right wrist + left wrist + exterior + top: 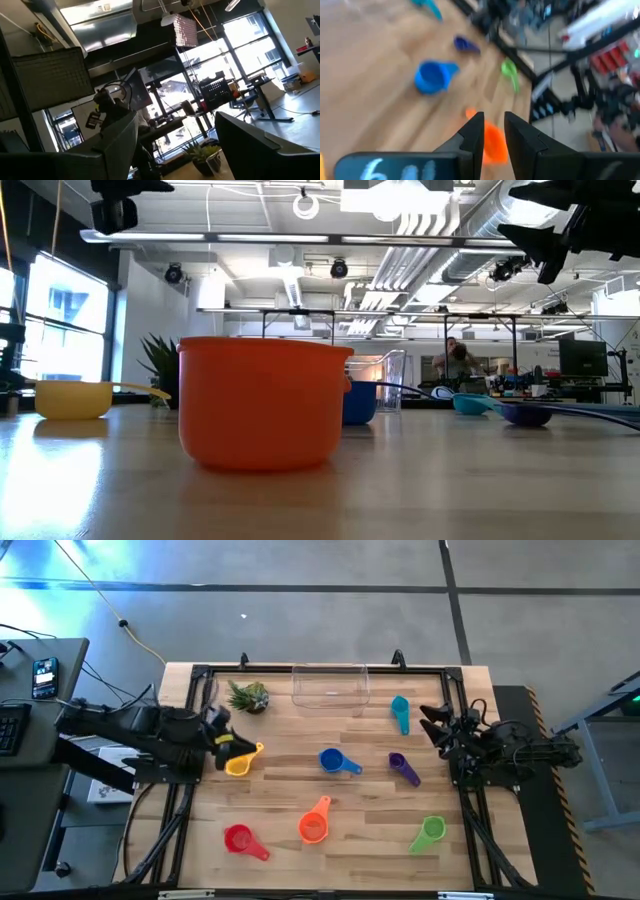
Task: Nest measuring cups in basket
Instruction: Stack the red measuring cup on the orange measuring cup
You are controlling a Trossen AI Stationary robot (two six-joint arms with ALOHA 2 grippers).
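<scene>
Seven measuring cups lie apart on the wooden table: yellow, blue, teal, purple, orange, red and green. The clear basket stands at the far edge with nothing in it. My left gripper hovers raised just beside the yellow cup. Its fingers stand a narrow gap apart around nothing. My right gripper waits open at the right edge near the teal cup, pointing up into the room.
A small spiky green plant sits left of the basket. A black frame runs around the tabletop. In the low view the orange cup stands close in front and hides part of the table behind it.
</scene>
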